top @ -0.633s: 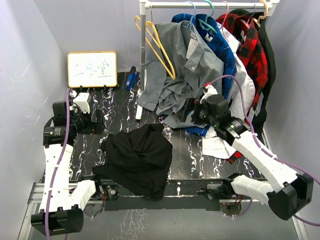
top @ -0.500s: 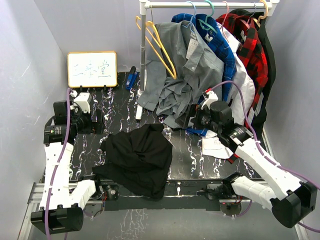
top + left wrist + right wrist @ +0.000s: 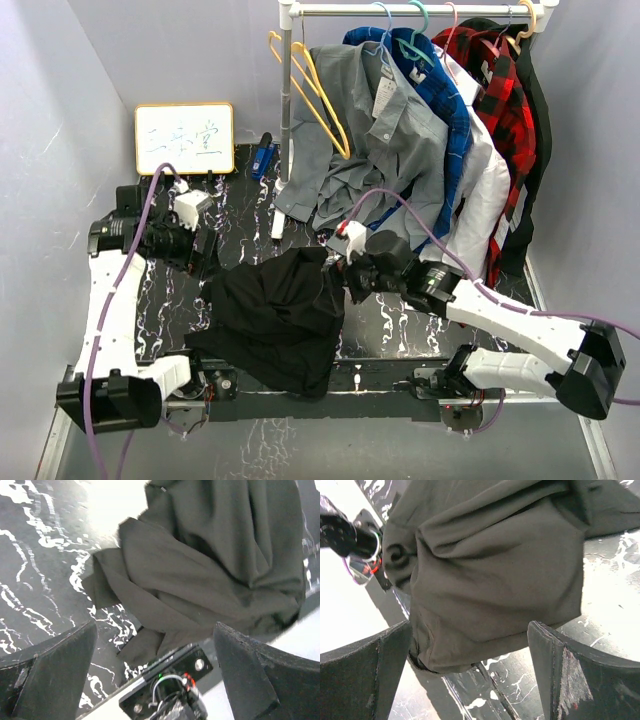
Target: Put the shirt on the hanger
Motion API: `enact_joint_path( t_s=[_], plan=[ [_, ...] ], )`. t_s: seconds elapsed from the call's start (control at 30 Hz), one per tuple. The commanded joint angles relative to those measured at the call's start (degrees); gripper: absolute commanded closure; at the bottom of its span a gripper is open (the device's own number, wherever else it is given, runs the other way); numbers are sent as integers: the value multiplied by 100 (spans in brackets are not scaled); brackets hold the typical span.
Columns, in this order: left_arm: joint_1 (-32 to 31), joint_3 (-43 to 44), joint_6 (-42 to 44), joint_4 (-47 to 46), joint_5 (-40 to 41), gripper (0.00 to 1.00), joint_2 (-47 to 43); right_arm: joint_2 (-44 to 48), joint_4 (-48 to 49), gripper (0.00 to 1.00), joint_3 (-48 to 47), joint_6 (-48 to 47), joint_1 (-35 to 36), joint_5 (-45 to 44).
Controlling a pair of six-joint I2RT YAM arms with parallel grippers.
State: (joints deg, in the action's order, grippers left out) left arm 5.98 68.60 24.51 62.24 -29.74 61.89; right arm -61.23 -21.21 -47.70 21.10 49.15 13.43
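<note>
Top external view: the shirt (image 3: 275, 315), black and crumpled into a loose heap, lies on the dark marbled bench (image 3: 235, 205) near its front edge, between the two arms, with its lowest fold reaching over that edge. The left hand (image 3: 198, 248) hangs just beside the heap's upper left corner, apart from the cloth. The right hand (image 3: 347, 276) sits at the heap's upper right corner, above the fabric's edge and well clear of it.

From the left wrist camera, both fingers stand spread as wide as they go with nothing between them. The shirt lies ahead of and below them, filling the upper middle and right of that view, with bare bench to its left. From the right wrist camera, the fingers are likewise spread wide and grip nothing. The shirt lies spread out ahead of and below them, still some way off, and hangs over the bench edge at the lower left.

The hanger (image 3: 318, 100), thin and yellow-orange, hangs by its hook from the left end of the rail (image 3: 420, 10) at the back, well apart from the shirt and both hands. It rests beside a grey shirt (image 3: 390, 135), with a plaid shirt (image 3: 497, 90) further right. A whiteboard (image 3: 185, 138) stands at the back left.
</note>
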Motion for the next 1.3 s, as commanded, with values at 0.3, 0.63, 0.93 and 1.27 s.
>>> enact_joint_path(
  t_s=[0.3,0.63,0.93,1.27],
  plan=[
    [-1882,-528,1130,976,283,2,-62,-1383,949,2,-602,-774,1545,-896],
    [-1883,-866,1249,651,967,2,-613,-2640,909,35,-1274,-1172,2121,-1938],
    [-1885,-264,1213,847,817,2,-448,-2229,722,100,-1747,-1618,995,-2020],
    [-1888,154,1642,922,931,2,201,-3113,942,100,-2119,-1642,-930,-1908]
  ],
)
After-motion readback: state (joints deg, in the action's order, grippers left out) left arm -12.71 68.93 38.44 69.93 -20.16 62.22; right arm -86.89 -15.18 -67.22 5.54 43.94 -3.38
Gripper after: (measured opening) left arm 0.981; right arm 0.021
